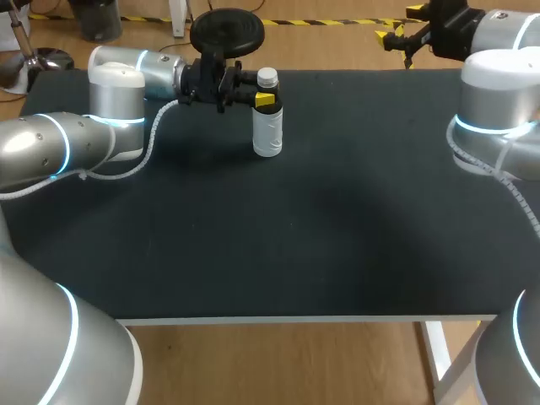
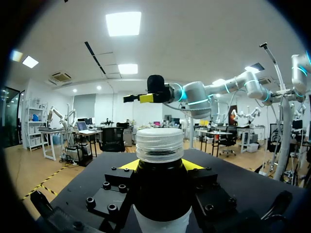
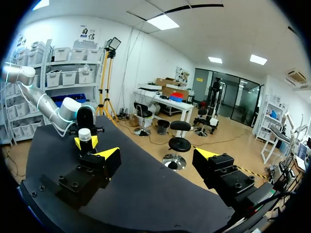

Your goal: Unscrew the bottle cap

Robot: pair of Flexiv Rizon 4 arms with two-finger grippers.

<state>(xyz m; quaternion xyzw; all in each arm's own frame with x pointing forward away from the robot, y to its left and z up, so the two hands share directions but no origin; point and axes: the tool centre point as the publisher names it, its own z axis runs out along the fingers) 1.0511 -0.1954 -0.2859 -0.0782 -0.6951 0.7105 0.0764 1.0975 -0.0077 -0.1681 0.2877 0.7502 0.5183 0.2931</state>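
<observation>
Bottle (image 1: 267, 126) stands upright on the black worktop (image 1: 337, 219), towards the far edge and left of the middle. It has a white body, a dark neck and a pale ribbed cap (image 1: 267, 78), which sits on top. The left arm comes in level from the left, and the left hand (image 1: 264, 95) is closed around the bottle just below the cap. In the left wrist view the yellow fingertips (image 2: 127, 165) press against the dark neck from both sides, with the cap (image 2: 160, 144) standing clear above them. The right hand (image 1: 399, 24) hangs in the air by the far edge of the worktop, right of the middle, well apart from the bottle. Its two fingers are spread wide and have hold of nothing, as the right wrist view shows (image 3: 158, 155).
</observation>
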